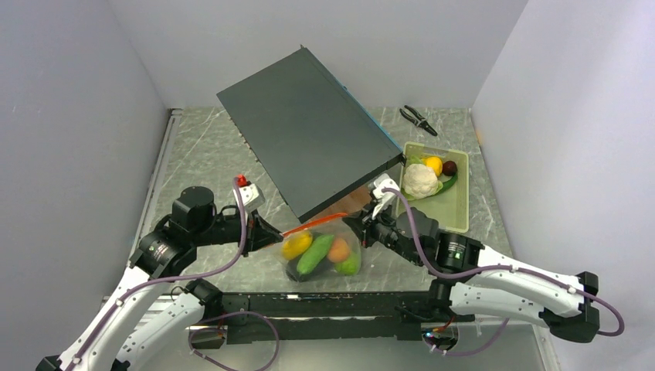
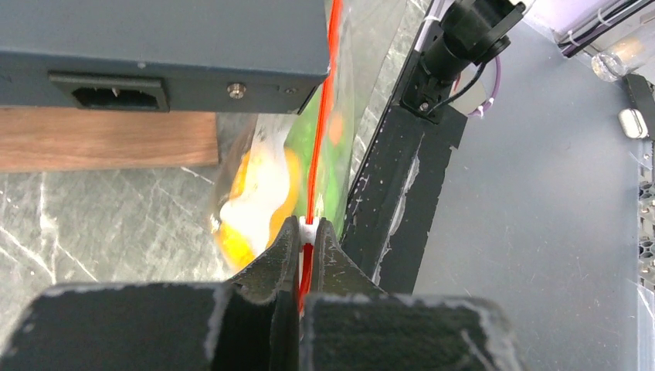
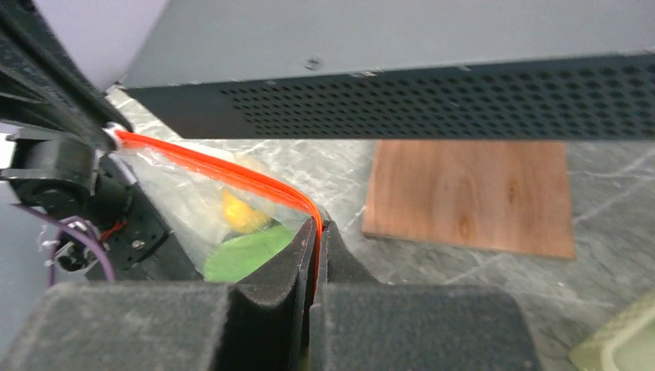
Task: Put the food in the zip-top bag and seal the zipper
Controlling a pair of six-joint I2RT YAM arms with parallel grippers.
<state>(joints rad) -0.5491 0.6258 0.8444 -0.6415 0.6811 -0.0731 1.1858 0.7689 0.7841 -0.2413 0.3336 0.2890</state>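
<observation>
Top external view shows the zip-top bag (image 1: 324,251) hanging above the counter (image 1: 201,154) near its front edge, directly between the 2 grippers. The zipper (image 1: 313,225) runs along the bag's far edge as 1 orange-red strip, and each end sits inside a gripper. The left gripper (image 1: 272,236) is clamped on the zipper's left end; in the left wrist view its jaws press together on the strip. The right gripper (image 1: 363,226) is clamped on the right end, and in the right wrist view the strip disappears between its closed jaws.

Inside the bag lie 5 pieces of food: 1 yellow piece (image 1: 296,246), 1 long green piece (image 1: 315,255), 1 orange (image 1: 338,249), 1 smaller green piece (image 1: 349,265), and 1 dark piece (image 1: 297,270) underneath that is hard to make out.

The left arm rises from its base at lower left, bends at the elbow and is held high, forearm pointing right at the bag. The right arm reaches in from lower right, also high, pointing left.

Just right of the right gripper, 1 pale green tray (image 1: 459,205) holds 1 white cauliflower (image 1: 420,180), 1 yellow fruit (image 1: 433,165), 1 dark red piece (image 1: 449,167) and 1 curved green piece (image 1: 448,184). 1 dark grey box (image 1: 309,131) tilts above the bag's far side, over 1 wooden block (image 3: 471,193). 1 pair of pliers (image 1: 418,119) lies at the back.
</observation>
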